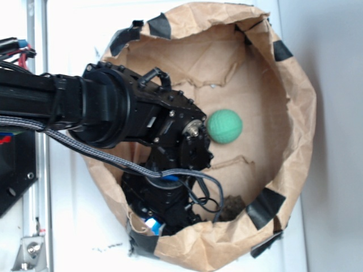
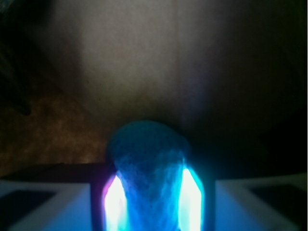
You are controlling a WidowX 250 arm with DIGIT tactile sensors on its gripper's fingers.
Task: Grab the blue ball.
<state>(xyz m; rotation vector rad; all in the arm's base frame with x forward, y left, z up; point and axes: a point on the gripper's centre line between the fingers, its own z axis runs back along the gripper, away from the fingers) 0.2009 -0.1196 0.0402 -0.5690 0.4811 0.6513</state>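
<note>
The hand (image 2: 153, 192) is closing around the blue ball (image 2: 147, 159), which is sitting between its glowing fingers (image 2: 190, 197) low against the near wall of the brown paper bag (image 1: 295, 102). The grasp is looking made or nearly so, with lifting clear left to do, while the green ball (image 1: 224, 126) and the dark lumpy chunk (image 1: 231, 207) are lying apart on the bag floor

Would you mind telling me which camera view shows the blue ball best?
The wrist view: the blue ball fills the lower centre, squeezed between the claw's glowing fingers. In the exterior view the arm hides the ball.
</note>
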